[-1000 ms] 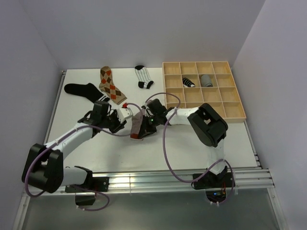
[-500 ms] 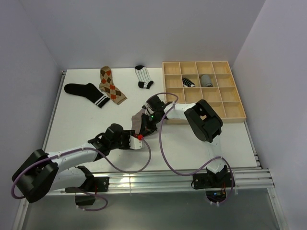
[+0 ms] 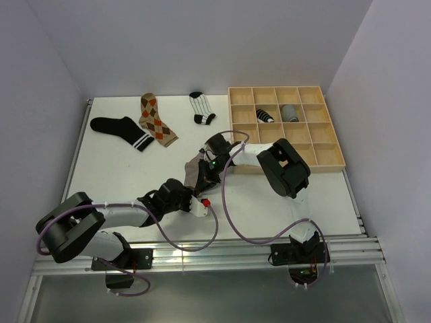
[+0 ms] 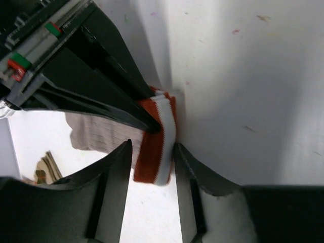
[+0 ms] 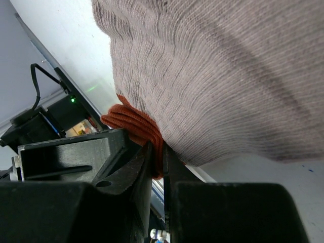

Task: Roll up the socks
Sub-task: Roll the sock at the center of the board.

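A taupe sock (image 3: pixel 194 168) with an orange-and-white cuff (image 4: pixel 157 147) lies mid-table, held by my right gripper (image 3: pixel 207 176). That gripper is shut on the orange cuff edge (image 5: pixel 152 134), and the ribbed taupe cloth (image 5: pixel 212 76) fills the right wrist view. My left gripper (image 3: pixel 196 196) lies low on the table just in front of the sock. It is open, with its fingertips (image 4: pixel 126 152) on either side of the cuff's lower end and small gaps showing. The right fingers (image 4: pixel 116 96) reach in from the upper left.
A black sock with white bands (image 3: pixel 118 128), an argyle sock (image 3: pixel 155 120) and a striped sock (image 3: pixel 201 108) lie flat at the back left. The wooden grid tray (image 3: pixel 323 145) at the back right holds a black-and-white roll (image 3: pixel 264 116) and a grey roll (image 3: pixel 289 112).
My left arm moved a little closer to the sock's cuff and lower, and its gripper now sits under the cuff. The right gripper stayed in place.
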`<state>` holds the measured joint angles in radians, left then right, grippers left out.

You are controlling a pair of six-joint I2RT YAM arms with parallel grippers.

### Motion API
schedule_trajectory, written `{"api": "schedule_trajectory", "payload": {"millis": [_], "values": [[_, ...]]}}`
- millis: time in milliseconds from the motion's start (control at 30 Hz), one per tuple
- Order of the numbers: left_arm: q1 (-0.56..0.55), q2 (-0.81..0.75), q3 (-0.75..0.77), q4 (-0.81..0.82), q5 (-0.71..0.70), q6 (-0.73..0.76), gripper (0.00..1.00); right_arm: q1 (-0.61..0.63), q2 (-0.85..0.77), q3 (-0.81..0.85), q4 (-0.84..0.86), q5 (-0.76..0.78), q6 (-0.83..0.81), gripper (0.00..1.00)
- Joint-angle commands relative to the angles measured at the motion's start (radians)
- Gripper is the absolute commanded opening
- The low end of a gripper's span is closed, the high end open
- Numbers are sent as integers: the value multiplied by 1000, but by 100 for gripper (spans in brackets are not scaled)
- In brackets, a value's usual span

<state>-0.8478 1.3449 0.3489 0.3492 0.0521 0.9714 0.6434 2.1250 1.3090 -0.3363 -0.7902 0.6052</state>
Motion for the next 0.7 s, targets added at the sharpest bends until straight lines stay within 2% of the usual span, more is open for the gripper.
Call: {"api": "schedule_trajectory", "payload": {"millis": [0, 100, 233, 267, 400, 433, 500, 667], "values": [[-5, 78, 24, -22, -26, 27, 43, -4, 32, 12, -52, 74, -35, 0], [-5, 123, 36, -30, -37, 32, 35, -5, 32, 12, -55, 71, -42, 0], [-5, 149, 87, -122, -12, 6, 12, -5, 23, 4, -55, 71, -51, 0], [-5, 149, 103, -139, -2, 1, 10, -4, 16, 3, -53, 77, -54, 0], [0, 123, 185, -310, 101, -58, 1, -7, -66, -49, -4, 137, -38, 21], [13, 119, 211, -422, 141, -71, 0, -8, -88, -60, 19, 160, -33, 30], [33, 112, 287, -511, 254, -105, 0, -10, -158, -103, 69, 213, -13, 41], [124, 187, 502, -873, 438, -148, 0, -31, -337, -174, 131, 386, 5, 51]]}}
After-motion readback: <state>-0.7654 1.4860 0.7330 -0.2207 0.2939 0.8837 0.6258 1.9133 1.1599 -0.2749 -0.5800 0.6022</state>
